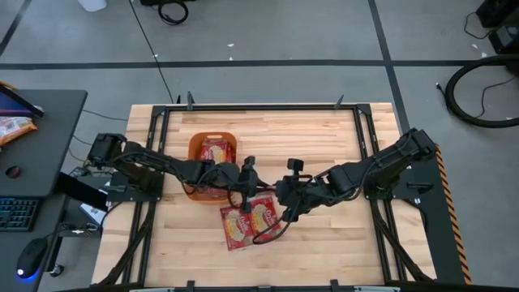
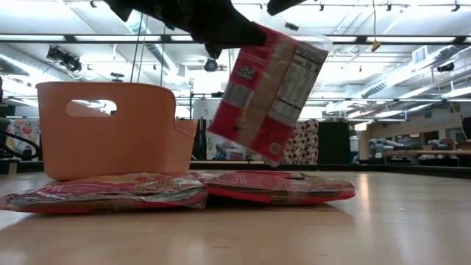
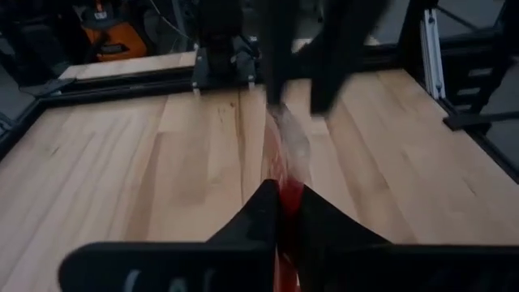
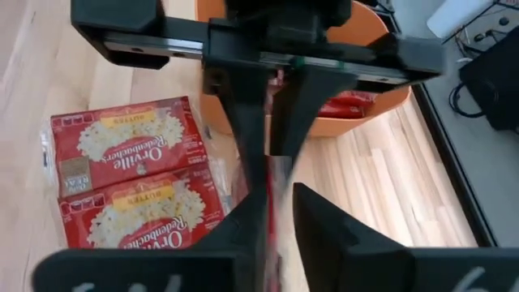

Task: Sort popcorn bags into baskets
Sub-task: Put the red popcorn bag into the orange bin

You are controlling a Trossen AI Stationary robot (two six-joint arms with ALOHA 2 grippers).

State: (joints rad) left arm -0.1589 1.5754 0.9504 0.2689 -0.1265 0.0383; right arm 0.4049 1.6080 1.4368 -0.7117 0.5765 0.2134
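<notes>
One red popcorn bag [image 2: 268,92] hangs tilted in the air between both grippers, its printed back facing the low camera. My left gripper [image 1: 243,185] is shut on it. My right gripper [image 1: 285,197] faces it, open, its fingers standing either side of the bag's clear end seam [image 4: 274,180]. Two more red bags [image 1: 250,221] lie flat side by side on the table under the grippers. The orange basket [image 1: 195,146] stands just behind, toward the table's far-left side, with red bags [image 1: 217,152] inside. My left gripper [image 3: 288,212] pinches the bag's red edge [image 3: 289,195] between its two fingers, the bag seen edge-on. The bag is lifted clear, hanging tilted below the fingers above the two flat bags. Whether my right gripper [image 4: 280,199] touches the seam I cannot tell.
A dark desk with keyboard [image 1: 20,212] and mouse sits left of the table, with a paler orange-and-white packet [image 1: 12,127] on it. Black frame rails [image 1: 369,138] run along the table's sides. Bare wood [image 1: 340,243] lies toward the near and right edges.
</notes>
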